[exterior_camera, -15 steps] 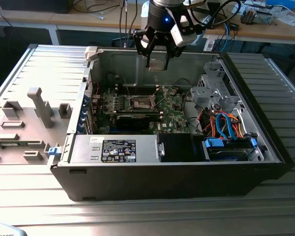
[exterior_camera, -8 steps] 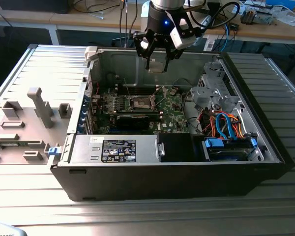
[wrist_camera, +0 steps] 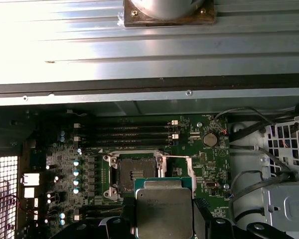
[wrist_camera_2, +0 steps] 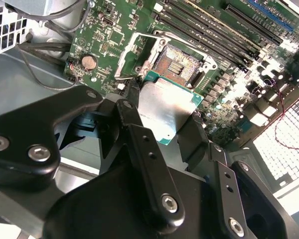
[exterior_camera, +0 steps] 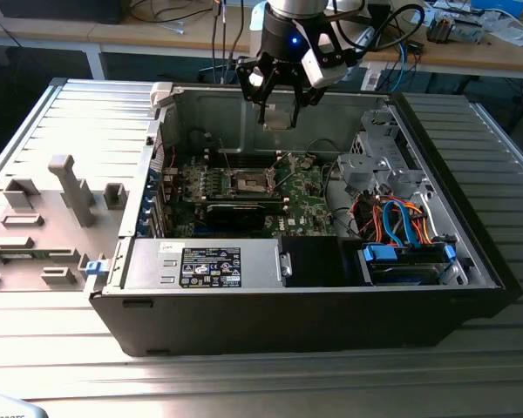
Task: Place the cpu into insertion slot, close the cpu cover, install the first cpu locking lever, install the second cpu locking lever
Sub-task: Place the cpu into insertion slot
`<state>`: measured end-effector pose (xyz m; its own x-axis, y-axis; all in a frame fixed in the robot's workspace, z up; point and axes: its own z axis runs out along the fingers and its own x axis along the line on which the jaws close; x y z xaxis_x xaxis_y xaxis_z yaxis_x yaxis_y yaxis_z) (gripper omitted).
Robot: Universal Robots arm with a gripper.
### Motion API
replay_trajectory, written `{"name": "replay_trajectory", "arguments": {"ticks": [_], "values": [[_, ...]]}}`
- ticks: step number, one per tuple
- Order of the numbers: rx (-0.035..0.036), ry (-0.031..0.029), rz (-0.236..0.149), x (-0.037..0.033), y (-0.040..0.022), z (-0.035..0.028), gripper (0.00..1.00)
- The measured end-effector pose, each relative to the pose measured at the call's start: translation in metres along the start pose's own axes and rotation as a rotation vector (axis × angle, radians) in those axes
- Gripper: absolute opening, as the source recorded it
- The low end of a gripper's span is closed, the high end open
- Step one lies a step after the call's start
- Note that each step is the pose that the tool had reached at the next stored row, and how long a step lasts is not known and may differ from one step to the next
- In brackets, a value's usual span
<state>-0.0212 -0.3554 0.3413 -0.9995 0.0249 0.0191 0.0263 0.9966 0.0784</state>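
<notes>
My gripper [exterior_camera: 279,113] hangs over the open computer case, above the motherboard [exterior_camera: 244,187], and is shut on the cpu. In both wrist views the cpu [wrist_camera_2: 164,107] [wrist_camera: 163,209] is a flat square chip with a silver-grey top, clamped between the black fingers [wrist_camera_2: 132,107]. It is held in the air close to the insertion slot [wrist_camera_2: 179,62] [wrist_camera: 134,177], which lies bare with its contact field showing. The cpu cover [wrist_camera: 182,164] [wrist_camera_2: 132,47], a thin silvery frame, stands swung open on the socket's coin-battery side.
Memory slots [wrist_camera: 129,132] run along one side of the socket. A drive cage with blue and orange cables [exterior_camera: 401,218] fills the exterior view's right of the case. The power supply [exterior_camera: 205,266] lines the near wall. Grey fixtures [exterior_camera: 70,187] stand on the table at the left.
</notes>
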Motion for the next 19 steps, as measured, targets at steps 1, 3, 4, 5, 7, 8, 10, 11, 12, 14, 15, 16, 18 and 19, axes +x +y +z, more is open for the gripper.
{"name": "replay_trajectory", "arguments": {"ticks": [1,3,4,5,7,8,10,11,12,14,15,16,18,19], "values": [[0.0005,0.0,0.0,0.0,0.0001,0.0001,0.55],[0.0007,-0.0002,0.001,0.0,0.0001,0.0001,0.55],[0.0007,-0.0003,0.003,0.0,0.0001,0.0001,0.55],[0.0007,-0.0003,0.003,0.0,0.0001,0.0001,0.55],[0.0007,-0.0004,0.004,0.0,0.0001,0.0001,0.55],[0.0007,-0.0005,0.005,0.0,0.0001,0.0001,0.55],[0.0007,-0.0006,0.007,0.0,0.0001,0.0001,0.55],[0.0006,-0.0007,0.008,0.0,0.0001,0.0001,0.55],[0.0007,-0.0007,0.008,0.0,0.0001,0.0001,0.55],[0.0006,-0.0009,0.011,0.0,0.0,0.0001,0.55],[0.0008,-0.0011,0.013,0.0,0.0,0.0002,0.55],[0.0009,-0.0011,0.013,0.0,0.0,0.0002,0.55],[0.0011,-0.0012,0.013,0.0,0.0,0.0003,0.55],[0.0013,-0.0012,0.014,0.0,0.0,0.0003,0.55]]}}
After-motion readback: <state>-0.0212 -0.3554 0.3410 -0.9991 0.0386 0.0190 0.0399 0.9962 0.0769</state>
